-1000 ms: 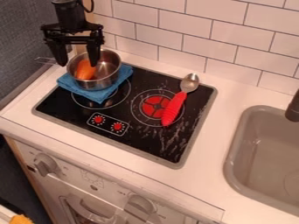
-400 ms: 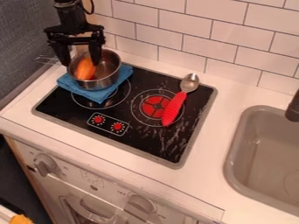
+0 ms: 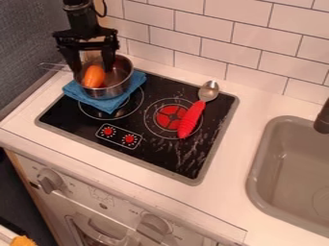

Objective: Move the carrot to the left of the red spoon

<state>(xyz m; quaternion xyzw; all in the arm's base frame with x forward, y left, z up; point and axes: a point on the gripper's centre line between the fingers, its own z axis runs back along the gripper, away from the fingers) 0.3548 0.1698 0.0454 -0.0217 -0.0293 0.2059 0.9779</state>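
So the gripper (image 3: 92, 71) has just shuffled over toward 3 o'clock (picture as the dial), only a small nudge since the earlier frames. The carrot (image 3: 94, 76) hasn't really budged, it's sitting in the metal pot (image 3: 110, 92) on the 9 o'clock side, but now more of it peeks out between the fingers. Those fingers are spread wide, nothing pinched as far as I can see. Pot's on the folded blue cloth (image 3: 107, 103) at about 11 o'clock on the cooktop (image 3: 154, 153), and the red spoon (image 3: 190, 119) lies over at 2 o'clock, its bowl end pointing to 1. To me this is still lining up for the grab: the shift gets the fingers more evenly around the carrot, which is what you want. Next it probably needs to sink a bit, close, lift clear of the rim, then set it down at the spoon's 9 o'clock. Main worry imo is the finger at the pot's 10 o'clock, can't tell if it's inside the rim, so it could catch and drag the pot.
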